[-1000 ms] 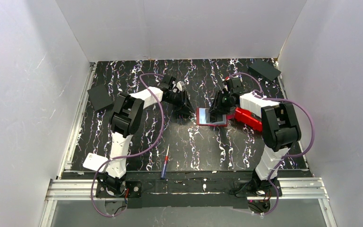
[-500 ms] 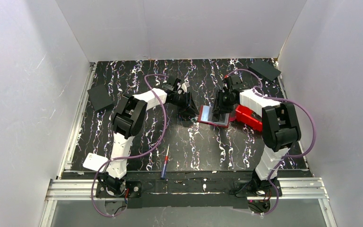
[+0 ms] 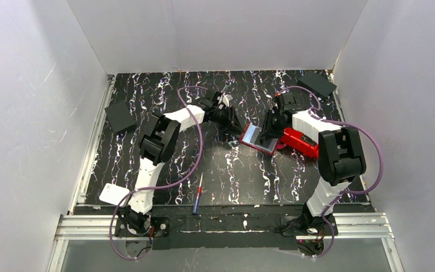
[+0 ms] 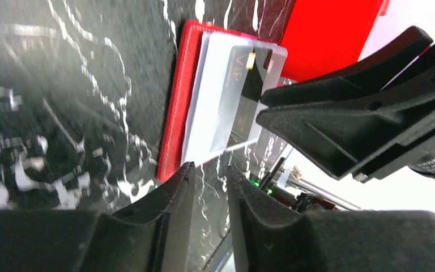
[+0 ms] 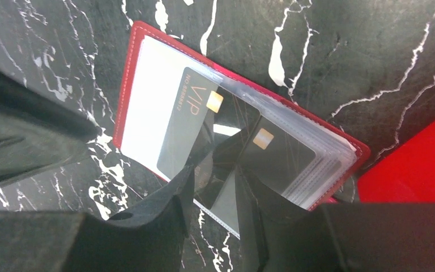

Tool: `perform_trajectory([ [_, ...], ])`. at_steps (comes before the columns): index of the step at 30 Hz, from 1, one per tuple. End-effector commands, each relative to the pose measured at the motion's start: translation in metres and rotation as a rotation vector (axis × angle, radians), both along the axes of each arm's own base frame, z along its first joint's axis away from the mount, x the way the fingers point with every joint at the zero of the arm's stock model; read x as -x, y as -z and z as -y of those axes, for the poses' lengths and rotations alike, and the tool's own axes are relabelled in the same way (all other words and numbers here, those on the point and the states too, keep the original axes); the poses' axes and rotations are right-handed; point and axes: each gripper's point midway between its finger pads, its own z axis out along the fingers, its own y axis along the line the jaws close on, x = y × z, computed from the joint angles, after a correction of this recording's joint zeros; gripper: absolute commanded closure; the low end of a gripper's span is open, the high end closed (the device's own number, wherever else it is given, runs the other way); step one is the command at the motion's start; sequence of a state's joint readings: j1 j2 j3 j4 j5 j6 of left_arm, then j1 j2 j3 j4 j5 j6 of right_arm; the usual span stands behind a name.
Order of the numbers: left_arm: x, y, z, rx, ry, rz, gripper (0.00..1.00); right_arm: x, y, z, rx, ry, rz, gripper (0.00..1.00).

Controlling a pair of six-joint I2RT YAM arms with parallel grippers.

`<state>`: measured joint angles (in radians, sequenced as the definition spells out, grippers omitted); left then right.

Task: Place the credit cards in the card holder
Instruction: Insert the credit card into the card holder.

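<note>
Card holder (image 3: 259, 137) open on black marbled table (image 3: 147, 93), white walls (image 3: 215, 34) around.
Since turned askew; left gripper (image 4: 209, 170) narrow, empty; right gripper (image 5: 215, 184) unclear.

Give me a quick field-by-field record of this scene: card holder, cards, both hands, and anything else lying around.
card holder: lying open, clear sleeves facing up
VIP card: dark, gold chip, apparently inside a sleeve
second card: dark, with chip, deeper in the sleeves
left hand: jaws slightly apart, empty, beside the holder
right hand: jaws apart over the holder's edge; contact unclear
also present: red bin, pen, two black squares
</note>
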<state>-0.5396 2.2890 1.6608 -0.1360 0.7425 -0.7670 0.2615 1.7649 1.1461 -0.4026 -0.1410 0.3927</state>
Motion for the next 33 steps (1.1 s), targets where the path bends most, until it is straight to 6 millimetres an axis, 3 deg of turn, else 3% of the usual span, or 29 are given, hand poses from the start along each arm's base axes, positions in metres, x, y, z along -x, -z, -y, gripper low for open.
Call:
perform_trajectory([
  [1,-0.014,0.02,0.008,-0.018,-0.027,-0.024,0.78,0.001,0.015,0.002,-0.05,0.04,0.001,0.59],
  [5,-0.008,0.037,0.005,-0.054,-0.018,-0.056,0.85,-0.003,0.015,-0.005,-0.089,0.031,0.009,0.64],
  [15,-0.001,0.046,0.001,-0.074,-0.008,-0.071,0.89,-0.017,0.013,-0.021,-0.169,0.017,0.034,0.68],
  [27,-0.001,0.039,0.0,-0.077,0.005,-0.05,0.9,-0.029,0.008,-0.034,-0.227,0.012,0.068,0.68],
  [33,-0.006,0.026,-0.013,-0.075,-0.005,-0.028,0.88,-0.032,0.002,-0.054,-0.331,-0.005,0.075,0.67],
])
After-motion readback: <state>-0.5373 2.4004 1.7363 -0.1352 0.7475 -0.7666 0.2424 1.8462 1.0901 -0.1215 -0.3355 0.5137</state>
